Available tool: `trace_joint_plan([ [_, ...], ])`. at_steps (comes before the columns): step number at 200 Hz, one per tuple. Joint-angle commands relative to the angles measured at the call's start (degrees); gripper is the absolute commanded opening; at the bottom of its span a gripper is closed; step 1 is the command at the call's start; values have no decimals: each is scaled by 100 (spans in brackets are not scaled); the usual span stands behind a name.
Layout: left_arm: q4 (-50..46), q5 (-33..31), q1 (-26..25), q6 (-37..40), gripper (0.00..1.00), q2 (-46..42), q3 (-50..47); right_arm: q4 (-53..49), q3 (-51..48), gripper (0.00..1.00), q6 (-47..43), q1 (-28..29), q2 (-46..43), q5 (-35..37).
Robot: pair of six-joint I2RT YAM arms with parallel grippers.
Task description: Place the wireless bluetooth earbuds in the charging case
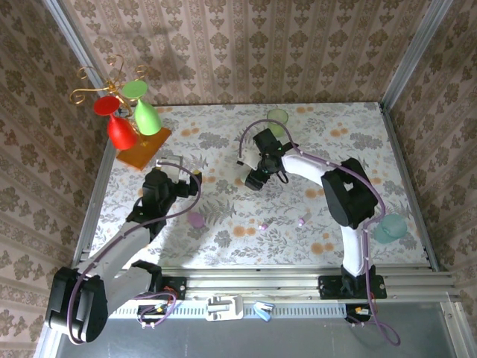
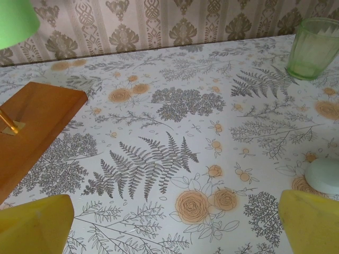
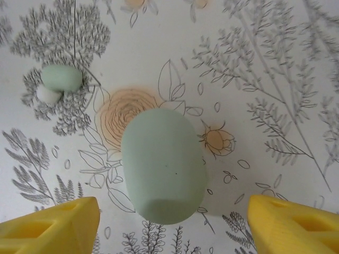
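Two tiny pinkish-purple earbuds (image 1: 262, 225) (image 1: 301, 221) lie apart on the flowered tabletop, near the front middle. The pinkish-purple oval charging case (image 1: 196, 218) rests to their left, closed as far as I can tell. My right gripper (image 1: 256, 177) (image 3: 172, 222) hangs open farther back over a closed pale green oval case (image 3: 163, 164), its yellow fingers (image 3: 53, 227) standing clear on both sides. A small pale green bud (image 3: 61, 79) lies beyond that case. My left gripper (image 1: 158, 181) (image 2: 177, 222) is open over bare table, behind and left of the purple case.
A wooden stand (image 1: 141, 145) (image 2: 32, 121) with red and green glasses sits at the back left. A green tumbler (image 1: 277, 117) (image 2: 313, 47) stands at the back middle and a teal cup (image 1: 389, 227) at the right front. A pale rounded object (image 2: 326, 174) lies right of my left gripper.
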Motion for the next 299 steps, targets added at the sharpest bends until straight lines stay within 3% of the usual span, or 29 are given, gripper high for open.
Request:
trace_joint_plan([
  [1,-44,-16,-19,-5,100,-137,-10,-730,348,74,-495,-28,265,-94],
  [85,91,-8,-19,-81,100,-46,-40,-1444,1029,55,-751,-30,784,-119],
  [143,69,-31,-19,-77,100,-84,-74,-1797,1391,54,-892,49,1044,-163],
  [162,71,-36,-19,-79,100,-94,-93,-1827,1458,40,-897,54,1080,-167],
  [197,71,-61,-19,-65,100,-99,-137,-1781,1427,32,-858,55,980,-318],
  [217,68,-58,-16,-65,100,-101,-146,-1717,1339,33,-816,54,839,-365],
  [261,95,-49,-15,-77,100,-86,-163,-1588,1249,59,-731,93,668,-567],
  [299,123,-18,-19,-83,100,-86,-168,-1468,1387,62,-569,146,863,-456],
])
